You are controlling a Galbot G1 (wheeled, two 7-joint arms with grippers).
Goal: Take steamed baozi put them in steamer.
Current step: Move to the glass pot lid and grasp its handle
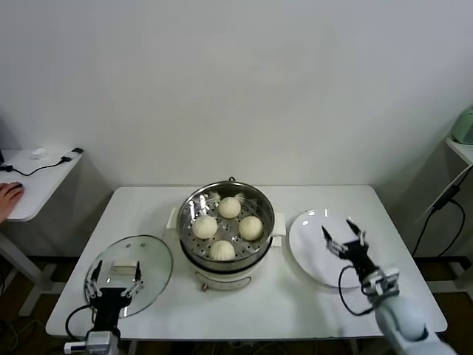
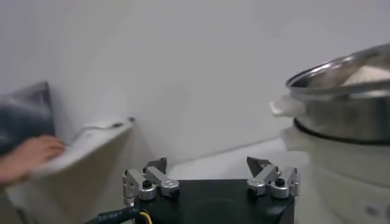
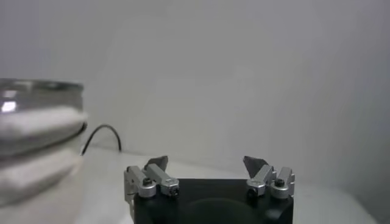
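The steel steamer (image 1: 191,208) stands mid-table on its white base, and several cream-white baozi (image 1: 228,207) rest on its perforated tray. In the left wrist view the steamer (image 2: 347,103) shows close by with a baozi (image 2: 367,74) peeking over its rim. My left gripper (image 1: 114,282) hovers open and empty over the glass lid at the front left. Over the white plate on the right, my right gripper (image 1: 344,237) is open too, holding nothing. The right wrist view shows the steamer (image 3: 38,140) off to one side of the right gripper (image 3: 206,163).
A glass lid (image 1: 151,260) with a white handle lies flat at the table's front left. An empty white plate (image 1: 310,248) sits right of the steamer. A side table (image 1: 37,181) with a person's hand (image 1: 9,197) on it stands far left.
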